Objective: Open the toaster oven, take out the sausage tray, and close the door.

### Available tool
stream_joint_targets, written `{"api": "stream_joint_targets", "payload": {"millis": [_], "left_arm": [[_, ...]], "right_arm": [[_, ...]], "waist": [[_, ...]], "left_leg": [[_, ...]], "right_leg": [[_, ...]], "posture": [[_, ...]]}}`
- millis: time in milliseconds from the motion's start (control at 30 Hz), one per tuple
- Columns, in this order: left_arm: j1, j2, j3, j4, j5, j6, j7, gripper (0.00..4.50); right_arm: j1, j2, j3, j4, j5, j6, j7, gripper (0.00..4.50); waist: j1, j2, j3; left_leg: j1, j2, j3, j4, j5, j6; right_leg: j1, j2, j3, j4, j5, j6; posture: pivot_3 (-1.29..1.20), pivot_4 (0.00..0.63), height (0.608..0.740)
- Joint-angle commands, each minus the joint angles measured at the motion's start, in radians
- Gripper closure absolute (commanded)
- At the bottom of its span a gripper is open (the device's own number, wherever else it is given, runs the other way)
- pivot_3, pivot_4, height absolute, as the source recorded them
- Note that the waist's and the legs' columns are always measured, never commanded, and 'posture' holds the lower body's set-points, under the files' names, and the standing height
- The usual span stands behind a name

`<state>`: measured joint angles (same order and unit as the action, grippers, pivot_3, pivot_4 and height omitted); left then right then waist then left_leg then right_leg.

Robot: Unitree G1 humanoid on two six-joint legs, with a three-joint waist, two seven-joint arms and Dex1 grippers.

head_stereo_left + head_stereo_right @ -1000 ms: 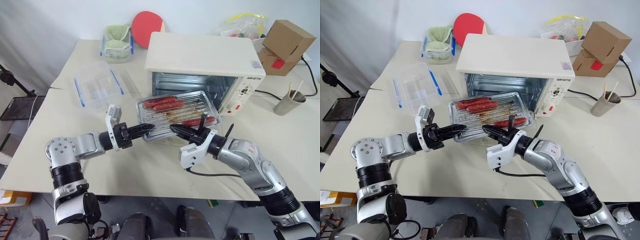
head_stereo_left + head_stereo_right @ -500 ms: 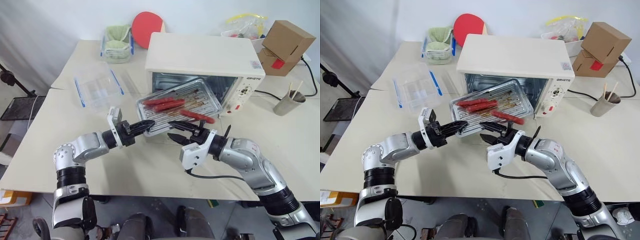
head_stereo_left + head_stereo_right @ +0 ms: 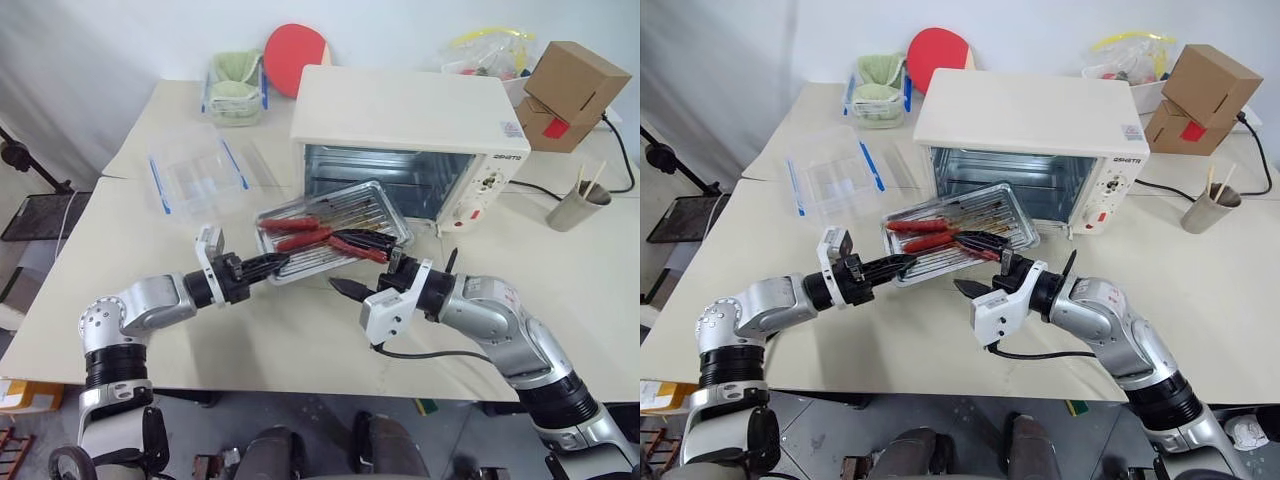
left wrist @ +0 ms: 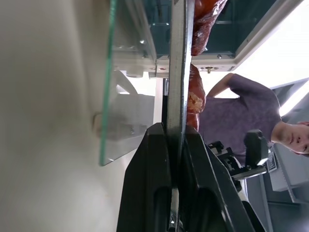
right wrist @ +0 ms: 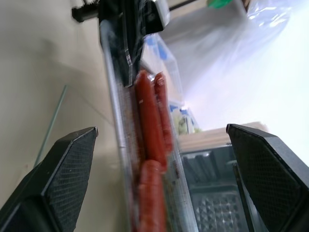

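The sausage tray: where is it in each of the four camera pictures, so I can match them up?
Left eye view: sausage tray mid-picture, before the open toaster oven.
Right eye view: the same, mid-picture.
Left wrist view: seen edge-on, its rim clamped in the left pincer.
Right wrist view: edge-on, between the right pincer's spread fingers.
Shared landmark: the red sausages.

One toaster oven [image 3: 405, 140] stands on the worktop [image 3: 150, 290]. One sausage tray [image 3: 330, 240] carries three red sausages [image 3: 300, 232]. There are two clear plastic containers: one with blue clips [image 3: 195, 175] near the left edge and one holding green cloth [image 3: 234, 88] at the far edge. There is also one red paddle [image 3: 293, 52], two cardboard boxes [image 3: 565, 90] and one cup [image 3: 577, 207] holding two sticks.
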<state>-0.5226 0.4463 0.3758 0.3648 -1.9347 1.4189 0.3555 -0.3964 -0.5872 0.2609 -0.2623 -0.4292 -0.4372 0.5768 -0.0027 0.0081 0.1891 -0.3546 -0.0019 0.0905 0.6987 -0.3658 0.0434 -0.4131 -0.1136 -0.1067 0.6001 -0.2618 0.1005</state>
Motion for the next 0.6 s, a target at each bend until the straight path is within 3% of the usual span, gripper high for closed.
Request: {"api": "stream_joint_targets", "payload": {"millis": [33,367,467,600], "left_arm": [[0.004,0.015,0.019,-0.006,-0.038,0.004,-0.023,4.43],[0.145,0.138,0.108,-0.025,-0.038,0.048,-0.178,4.43],[0.260,0.162,0.159,-0.104,-0.038,0.034,-0.244,4.43],[0.405,0.134,0.221,-0.236,-0.038,-0.028,-0.276,4.43]], "right_arm": [[0.015,-0.004,-0.021,-0.046,0.090,-0.007,0.017,0.03],[0.234,-0.184,-0.202,-0.112,0.540,0.047,0.210,0.03],[0.312,-0.231,-0.290,-0.053,0.719,0.070,0.298,0.03],[0.338,-0.251,-0.388,0.088,0.841,0.159,0.363,0.03]], "waist": [[0.001,0.000,0.000],[0.000,0.000,0.000],[-0.001,0.000,0.000],[0.000,0.000,0.000]], "left_leg": [[0.000,0.000,0.000,0.000,0.000,0.000],[0.000,0.000,0.000,-0.001,0.000,0.000],[0.000,0.001,0.001,-0.002,0.000,0.000],[0.001,0.003,0.001,-0.001,-0.001,-0.001]], "right_leg": [[0.000,0.000,0.000,0.000,0.000,0.000],[0.000,0.000,0.001,-0.001,0.000,0.000],[0.000,-0.001,0.001,-0.003,0.000,0.000],[0.002,-0.003,0.002,-0.005,0.000,-0.001]], "posture": [[0.00,0.150,0.740],[0.00,0.150,0.740],[0.00,0.150,0.740],[0.00,0.150,0.740]]}}
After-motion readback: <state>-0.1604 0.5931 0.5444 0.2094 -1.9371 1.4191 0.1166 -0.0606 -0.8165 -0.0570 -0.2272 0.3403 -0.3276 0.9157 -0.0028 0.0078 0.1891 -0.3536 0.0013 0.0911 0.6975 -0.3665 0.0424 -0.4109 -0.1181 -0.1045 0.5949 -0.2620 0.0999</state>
